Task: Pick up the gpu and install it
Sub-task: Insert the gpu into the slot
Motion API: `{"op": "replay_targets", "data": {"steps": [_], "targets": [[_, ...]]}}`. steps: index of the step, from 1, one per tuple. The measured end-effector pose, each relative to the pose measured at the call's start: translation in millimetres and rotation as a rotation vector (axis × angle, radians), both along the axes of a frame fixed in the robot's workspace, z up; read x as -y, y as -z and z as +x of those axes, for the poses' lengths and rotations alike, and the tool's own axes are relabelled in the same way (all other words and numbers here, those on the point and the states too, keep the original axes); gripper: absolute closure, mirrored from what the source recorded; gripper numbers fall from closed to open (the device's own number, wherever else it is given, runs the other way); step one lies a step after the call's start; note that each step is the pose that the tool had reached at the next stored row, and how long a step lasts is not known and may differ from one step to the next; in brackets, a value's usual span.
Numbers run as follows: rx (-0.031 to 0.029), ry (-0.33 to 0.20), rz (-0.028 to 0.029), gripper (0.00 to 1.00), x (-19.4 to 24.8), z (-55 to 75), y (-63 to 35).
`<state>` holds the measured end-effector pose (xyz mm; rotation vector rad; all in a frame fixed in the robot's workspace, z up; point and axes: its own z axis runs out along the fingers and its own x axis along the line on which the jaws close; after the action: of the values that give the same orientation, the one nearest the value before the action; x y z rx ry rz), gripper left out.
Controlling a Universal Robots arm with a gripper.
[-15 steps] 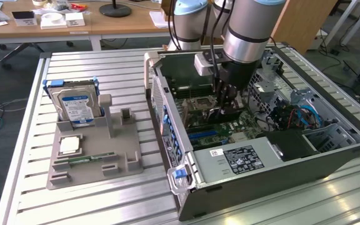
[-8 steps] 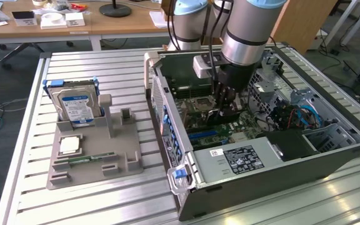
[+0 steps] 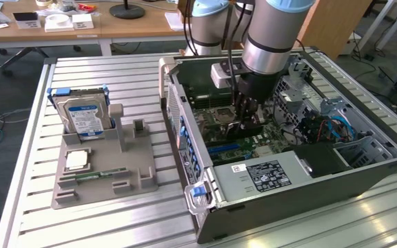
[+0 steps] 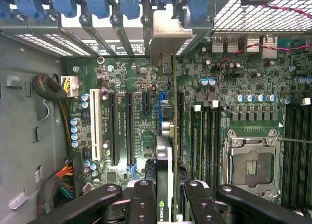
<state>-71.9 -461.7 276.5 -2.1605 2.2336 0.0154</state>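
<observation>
My gripper [image 4: 168, 197] is shut on the gpu [image 4: 174, 136], a thin dark card seen edge-on between the black fingers [image 4: 144, 195]. The card stands upright over the motherboard [image 4: 243, 97], lined up along the blue expansion slot [image 4: 165, 95]. Its silvery end bracket [image 4: 168, 31] reaches the case's rear slot openings with blue clips. In the exterior view the gripper [image 3: 243, 118] reaches down inside the open computer case [image 3: 309, 191], with the gpu [image 3: 245, 128] low against the board. Whether the card sits fully in the slot I cannot tell.
Black expansion slots [image 4: 113, 129] and the CPU socket [image 4: 251, 168] flank the card. On the slatted table, at the exterior view's left, a grey holder [image 3: 133, 178] carries a hard drive [image 3: 85, 116] and a green memory stick [image 3: 91, 175]. Cables [image 3: 322, 126] crowd the case's right side.
</observation>
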Motion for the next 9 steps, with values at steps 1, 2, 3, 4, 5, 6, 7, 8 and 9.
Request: {"op": "replay_targets", "data": {"steps": [1, 2, 3, 4, 5, 6, 7, 8, 9], "targets": [[0.0000, 0.000, 0.0000, 0.73, 0.0, -0.8, 0.1], [0.0001, 0.000, 0.0001, 0.73, 0.0, -1.5, 0.2], [0.0000, 0.000, 0.0000, 0.73, 0.0, -2.3, 0.3], [0.0000, 0.000, -0.0001, 0.73, 0.0, -3.0, 0.3], [0.0000, 0.000, -0.0001, 0.73, 0.0, -3.6, 0.3], [-0.0001, 0.000, -0.0001, 0.73, 0.0, -4.0, 0.4], [-0.0001, 0.000, 0.0000, 0.73, 0.0, -4.2, 0.4], [0.0000, 0.000, -0.0001, 0.73, 0.1, -4.3, 0.4], [-0.0001, 0.000, -0.0001, 0.73, 0.4, -4.4, 0.4]]}}
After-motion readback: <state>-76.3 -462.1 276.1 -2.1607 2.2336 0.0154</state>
